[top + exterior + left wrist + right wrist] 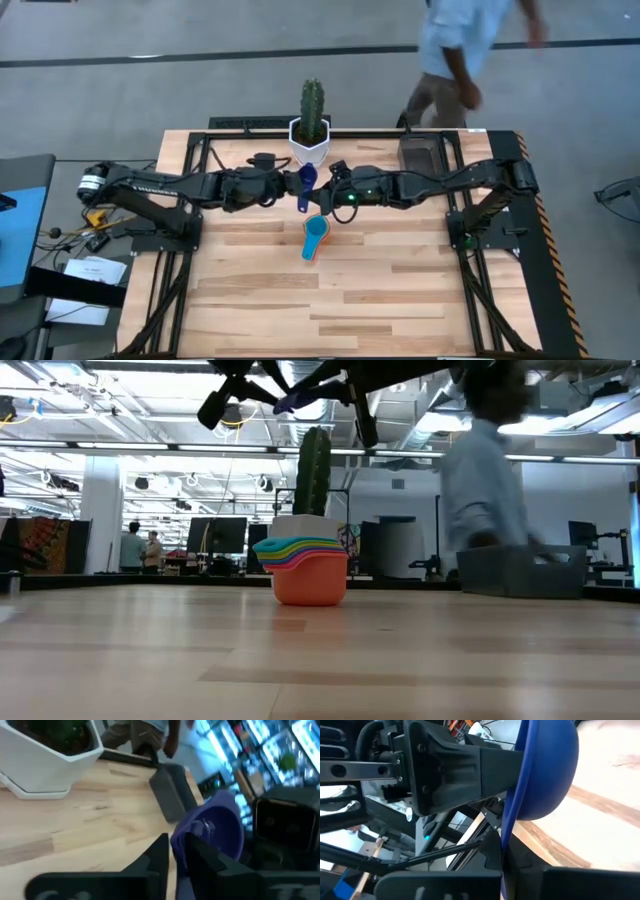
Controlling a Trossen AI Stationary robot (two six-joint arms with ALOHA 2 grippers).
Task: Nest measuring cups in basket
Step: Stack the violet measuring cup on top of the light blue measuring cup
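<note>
Dark blue cup point(305, 185): it hangs in the air between the two pincers, above the middle of the counter point(400, 300), just in front of the white cactus pot point(311, 143).
Left pincer point(290, 186): its fingers are closed on the dark blue cup; in the left wrist view the two dark fingers point(159, 855) pinch the near rim of the bowl, and the handle hangs down past them.
Right pincer point(322, 188): it also grips the same cup; in the right wrist view the handle point(509, 835) goes down between its fingers and the round bowl point(547, 767) is above them, so both pincers hold one cup.
Look of the cup: deep blue plastic, a round smooth bowl with a short flat handle.
Stack of cups point(305, 568): it stands on the counter below and a little in front of the held cup; orange at the bottom, then yellow, green and light blue rims.
Basket point(420, 152): dark grey, at the far right side of the counter, well apart from the pincers.
Person point(455, 45): walks behind the counter, beyond the basket.
</note>
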